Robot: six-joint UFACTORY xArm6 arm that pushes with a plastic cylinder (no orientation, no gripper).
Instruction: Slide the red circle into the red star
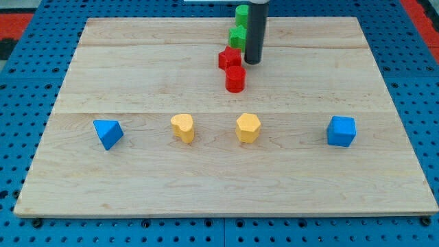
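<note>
The red circle (pixel 235 79) sits just below the red star (pixel 230 58), touching or nearly touching it, near the view's top centre of the wooden board (pixel 137 62). My tip (pixel 252 62) is at the lower end of the dark rod, just right of the red star and up-right of the red circle. Two green blocks (pixel 241 12) (pixel 238 36) stand in a column above the red star, partly hidden by the rod.
A blue triangle block (pixel 108 132) lies at the view's left. A yellow heart-shaped block (pixel 183 127) and a yellow hexagon block (pixel 247 127) lie in the middle row. A blue cube (pixel 341 131) lies at the right.
</note>
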